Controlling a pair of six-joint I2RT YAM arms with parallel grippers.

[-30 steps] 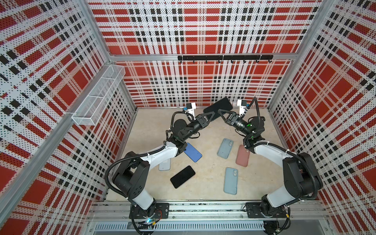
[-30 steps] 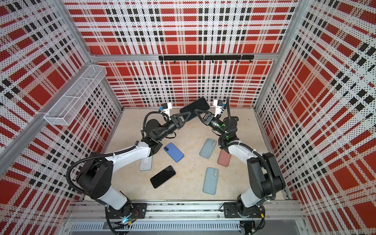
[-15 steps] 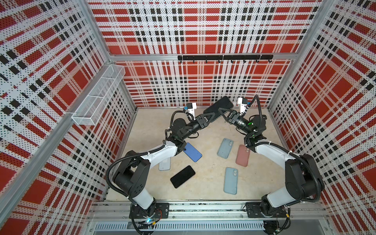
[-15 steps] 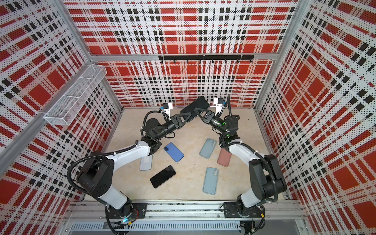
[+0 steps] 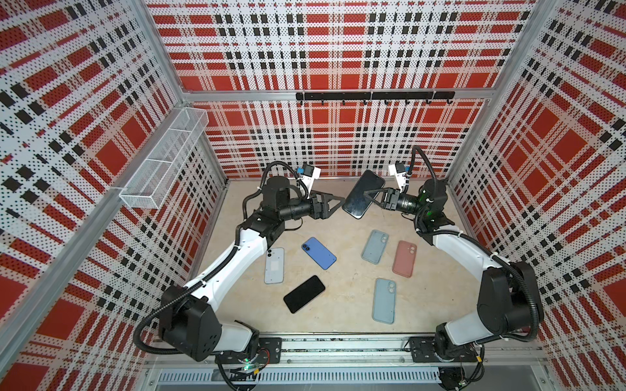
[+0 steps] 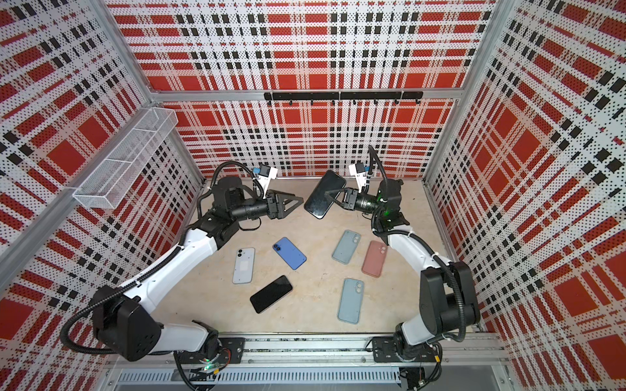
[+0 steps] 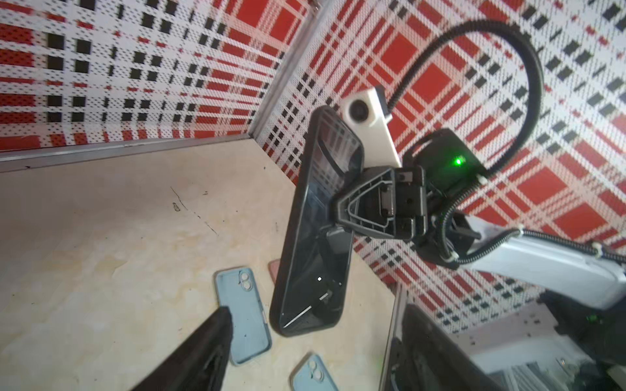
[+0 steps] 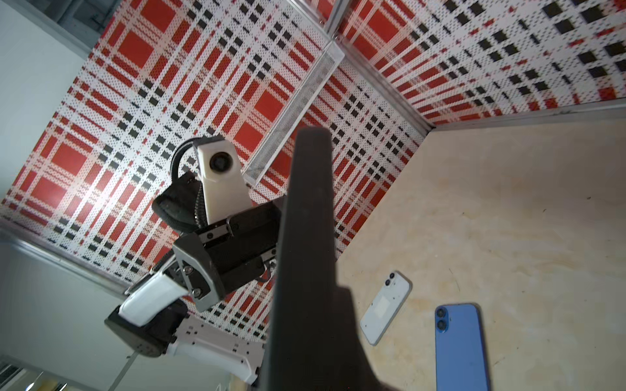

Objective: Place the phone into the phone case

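Reflecting plaid walls (image 7: 135, 67), glossy black phone (image 7: 305, 257) tilts in right hand (image 5: 366, 195).

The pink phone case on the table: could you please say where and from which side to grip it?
Probably the two long edges at mid-length, coming straight down: the pink phone case lies flat on the table, so its sides are reachable only from above. The grey-blue case beside it leaves a narrow gap.

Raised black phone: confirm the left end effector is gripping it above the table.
Wrong: the right end effector grips the raised black phone above the table, as both top views show. The left end effector stands open, apart from it.
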